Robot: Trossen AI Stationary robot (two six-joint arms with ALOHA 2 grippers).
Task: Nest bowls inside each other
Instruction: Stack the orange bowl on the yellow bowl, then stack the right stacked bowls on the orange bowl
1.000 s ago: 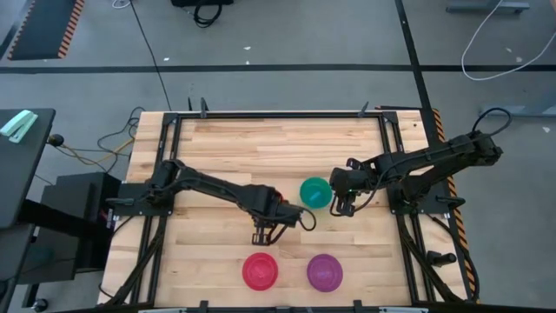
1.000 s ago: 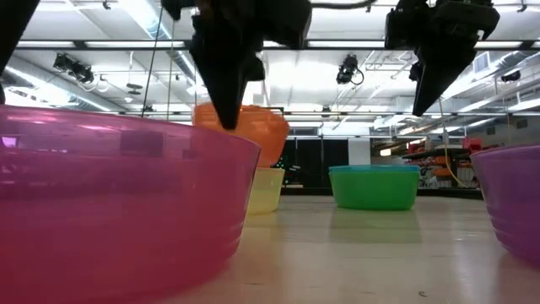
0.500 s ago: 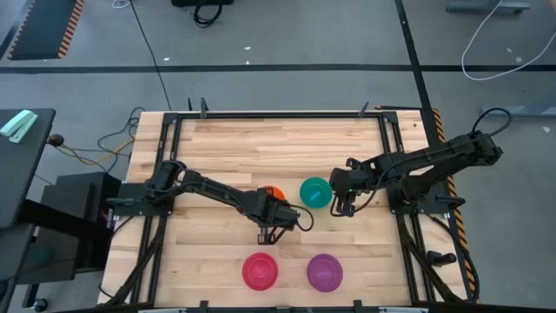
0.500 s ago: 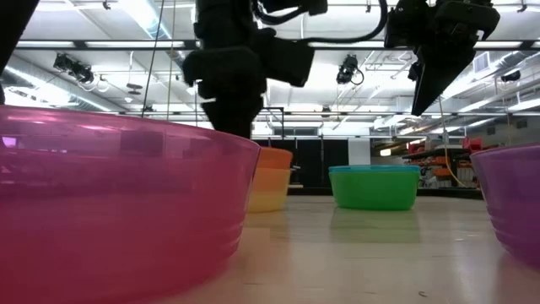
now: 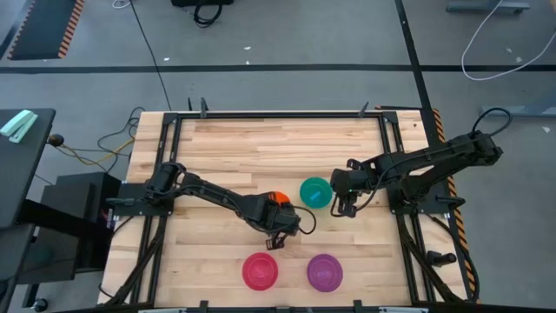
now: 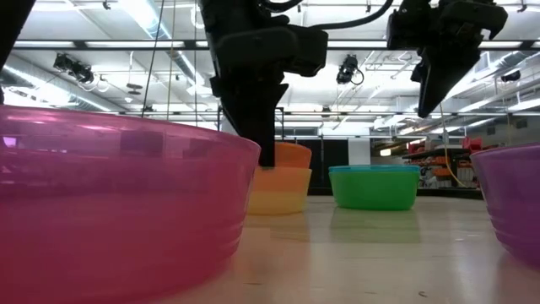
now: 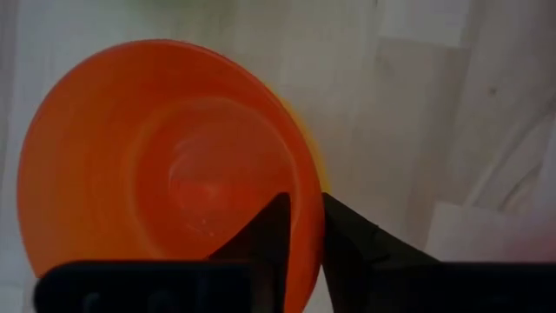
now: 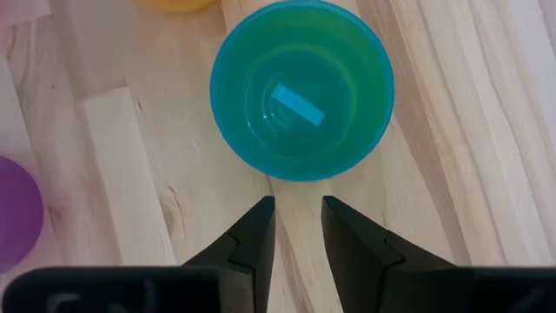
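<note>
The orange bowl point(image 6: 285, 155) sits nested in the yellow bowl point(image 6: 278, 201), which stands on the table. My left gripper point(image 7: 304, 198) point(image 5: 280, 212) comes down over the stack's rim and is opening to let go of the orange bowl point(image 7: 165, 165). A blue bowl point(image 8: 301, 94) rests inside the green bowl point(image 6: 374, 189) point(image 5: 314, 192). My right gripper point(image 8: 298, 202) point(image 5: 341, 208) hovers beside that pair, toward the table's right, fingers a little apart, touching nothing. The pink-red bowl point(image 5: 260, 270) and purple bowl point(image 5: 324, 272) stand apart near the near edge. My left gripper is letting go of the orange bowl's rim point(image 7: 306, 228), one finger point(image 7: 269, 228) inside the bowl and one point(image 7: 347, 236) outside. The fingers come from above, pointing down. The bowl sits upright inside the yellow bowl, whose edge point(image 7: 316, 163) peeks out beside it.
The pink-red bowl point(image 6: 110, 203) and purple bowl point(image 6: 516, 198) stand close to the low camera. Bare wooden table point(image 5: 261, 148) stretches toward the far edge, inside a black metal frame point(image 5: 278, 114). Cables lie on the floor beyond.
My left gripper has lowered the orange bowl from the air into the yellow bowl. It has then shifted a little toward the table's right and near edge, and the orange-yellow stack has slid with it.
</note>
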